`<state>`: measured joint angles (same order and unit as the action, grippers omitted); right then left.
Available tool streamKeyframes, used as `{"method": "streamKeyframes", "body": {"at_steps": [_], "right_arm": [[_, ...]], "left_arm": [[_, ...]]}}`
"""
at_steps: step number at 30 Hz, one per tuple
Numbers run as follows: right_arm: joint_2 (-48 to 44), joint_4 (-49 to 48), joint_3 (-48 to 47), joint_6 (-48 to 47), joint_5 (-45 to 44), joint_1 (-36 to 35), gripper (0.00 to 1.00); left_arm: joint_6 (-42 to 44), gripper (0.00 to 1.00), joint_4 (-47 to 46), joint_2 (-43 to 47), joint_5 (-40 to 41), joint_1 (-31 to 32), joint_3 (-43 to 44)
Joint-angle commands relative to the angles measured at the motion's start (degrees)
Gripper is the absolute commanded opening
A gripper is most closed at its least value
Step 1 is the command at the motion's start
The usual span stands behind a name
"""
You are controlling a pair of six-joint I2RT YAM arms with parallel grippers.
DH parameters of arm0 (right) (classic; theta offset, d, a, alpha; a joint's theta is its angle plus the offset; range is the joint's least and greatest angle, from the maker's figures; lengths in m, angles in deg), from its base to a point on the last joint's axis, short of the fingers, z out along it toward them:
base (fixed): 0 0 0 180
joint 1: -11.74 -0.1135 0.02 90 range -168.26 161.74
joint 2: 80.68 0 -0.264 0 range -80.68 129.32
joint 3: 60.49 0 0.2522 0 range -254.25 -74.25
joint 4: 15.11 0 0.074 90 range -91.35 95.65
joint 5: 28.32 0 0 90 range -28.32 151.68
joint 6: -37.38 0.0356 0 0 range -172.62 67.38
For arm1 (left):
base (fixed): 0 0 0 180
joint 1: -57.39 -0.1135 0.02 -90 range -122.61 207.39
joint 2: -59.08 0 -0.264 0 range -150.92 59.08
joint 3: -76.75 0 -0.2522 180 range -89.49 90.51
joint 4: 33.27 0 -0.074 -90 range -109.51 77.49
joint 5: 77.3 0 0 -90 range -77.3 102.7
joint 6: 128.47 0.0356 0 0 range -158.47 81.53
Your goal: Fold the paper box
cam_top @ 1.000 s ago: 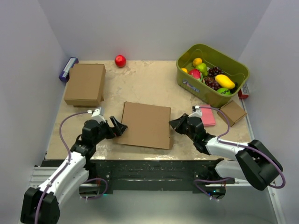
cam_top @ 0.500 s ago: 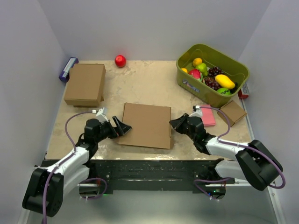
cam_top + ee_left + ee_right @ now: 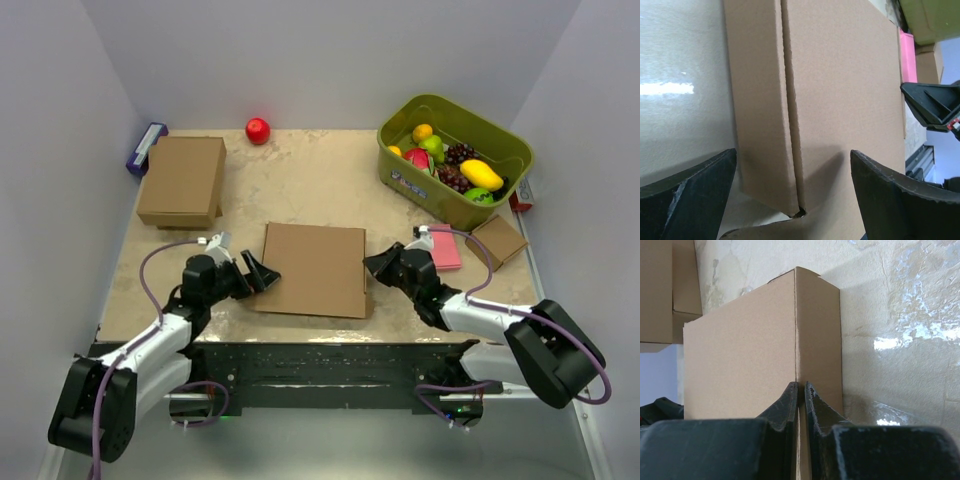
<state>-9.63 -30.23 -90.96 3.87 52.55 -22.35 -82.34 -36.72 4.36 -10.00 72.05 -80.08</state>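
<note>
Paper box [image 3: 315, 268] lies flat on the desk [image 3: 300, 180], toward the near edge, right between my two arms. The right pincer [image 3: 373, 265] is pressed together on the box's right edge and looks like it's pinching the cardboard there. The left pincer [image 3: 258, 272] is spread wide just off the left edge, lined up roughly with that edge's middle. The side crease runs near-to-far right in front of it, so I reckon the left arm goes in, heading right.
</note>
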Motion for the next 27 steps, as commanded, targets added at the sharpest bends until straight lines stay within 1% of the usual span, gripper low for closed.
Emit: {"method": "streamKeyframes", "body": {"at_steps": [1,4,7,13,19,23,27], "right_arm": [[2.78,15.17,2.03,-1.38,-3.53,0.16,0.00],[1.82,15.70,2.30,-0.68,-4.14,0.16,0.00],[0.68,17.10,2.38,-0.15,-4.58,0.16,0.00],[-0.82,18.78,2.82,1.96,-5.73,0.16,0.00],[0.06,18.95,2.30,1.61,-5.73,0.16,0.00],[-0.12,19.04,2.21,1.52,-5.73,0.07,0.00],[-0.12,19.13,2.12,1.34,-5.82,0.16,0.00]], "left_arm": [[1.95,1.00,3.23,3.74,4.94,-0.07,0.96],[2.04,1.00,4.64,5.32,5.74,-0.33,1.23],[1.87,1.00,3.68,3.57,3.28,-0.77,1.05],[0.02,1.00,-0.71,1.72,-0.06,-1.03,0.35],[-2.00,1.00,-5.45,0.32,-3.75,-1.03,-0.01],[-2.79,1.00,-9.58,-3.71,-7.35,-1.03,-0.36],[-2.97,0.99,-11.61,-6.45,-8.85,-0.95,0.08]]}}
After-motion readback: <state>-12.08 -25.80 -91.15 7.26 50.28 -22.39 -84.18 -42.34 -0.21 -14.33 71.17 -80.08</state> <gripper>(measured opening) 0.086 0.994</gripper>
